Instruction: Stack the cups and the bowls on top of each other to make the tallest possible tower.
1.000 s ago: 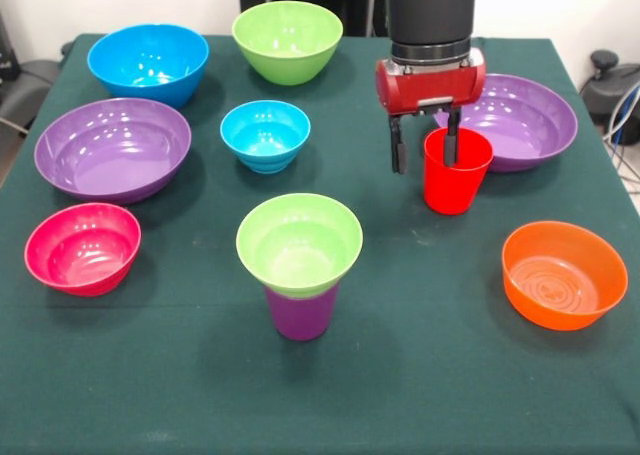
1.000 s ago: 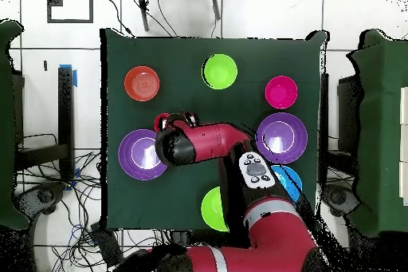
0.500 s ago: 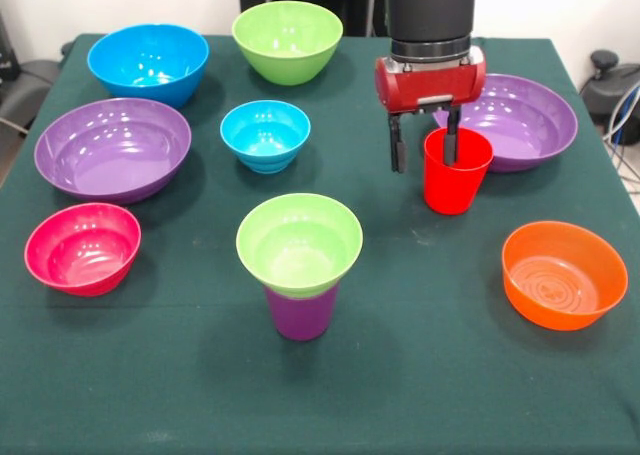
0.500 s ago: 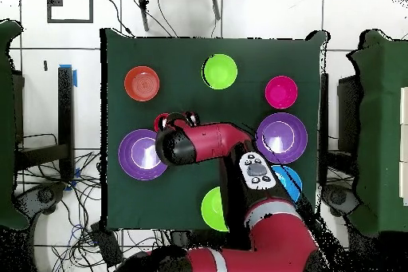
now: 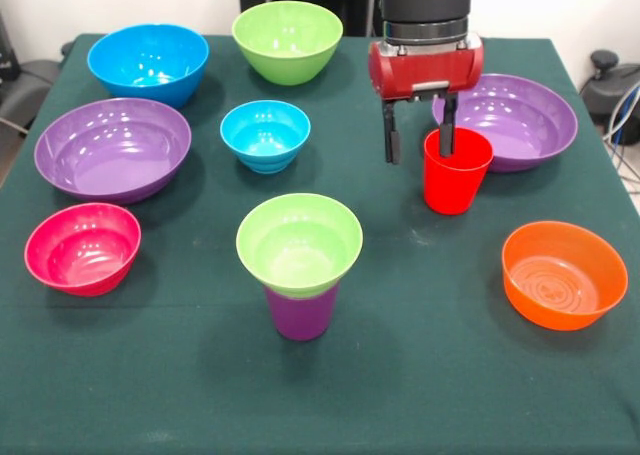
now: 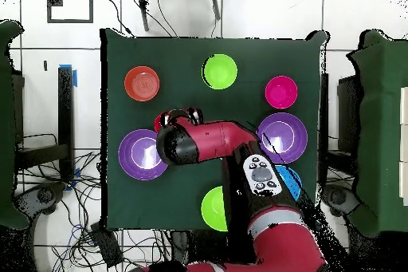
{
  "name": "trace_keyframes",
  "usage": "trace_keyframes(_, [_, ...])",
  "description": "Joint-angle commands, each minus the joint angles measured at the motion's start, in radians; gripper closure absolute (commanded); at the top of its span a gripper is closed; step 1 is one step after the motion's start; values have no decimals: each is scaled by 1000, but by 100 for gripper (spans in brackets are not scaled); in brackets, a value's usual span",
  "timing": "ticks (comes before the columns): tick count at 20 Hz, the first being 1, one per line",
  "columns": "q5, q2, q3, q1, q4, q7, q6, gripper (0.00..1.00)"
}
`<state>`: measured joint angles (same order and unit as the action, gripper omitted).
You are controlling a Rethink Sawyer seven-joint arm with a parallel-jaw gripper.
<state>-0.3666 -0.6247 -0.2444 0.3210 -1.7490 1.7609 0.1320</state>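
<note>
Where jaws straddle red cup (image 5: 456,171) rim

Claw (image 5: 420,140) astride the red cup's (image 5: 456,171) rim (one finger inside, one outside); green bowl (image 5: 299,243) nested atop purple cup (image 5: 301,313).

A bowl (image 5: 299,243) is sitting on a cup (image 5: 301,311) at lower centre — another cup (image 5: 456,170) is standing right of centre.

Small blue bowl (image 5: 265,135) under arm overhead.
</note>
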Motion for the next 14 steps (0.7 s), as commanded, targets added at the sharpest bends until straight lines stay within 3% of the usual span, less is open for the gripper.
trace_keyframes(1, [-77, 18, -35, -8, -55, 15, 40, 0])
trace_keyframes(14, [-94, 64, -10, -34, -52, 42, -9, 0])
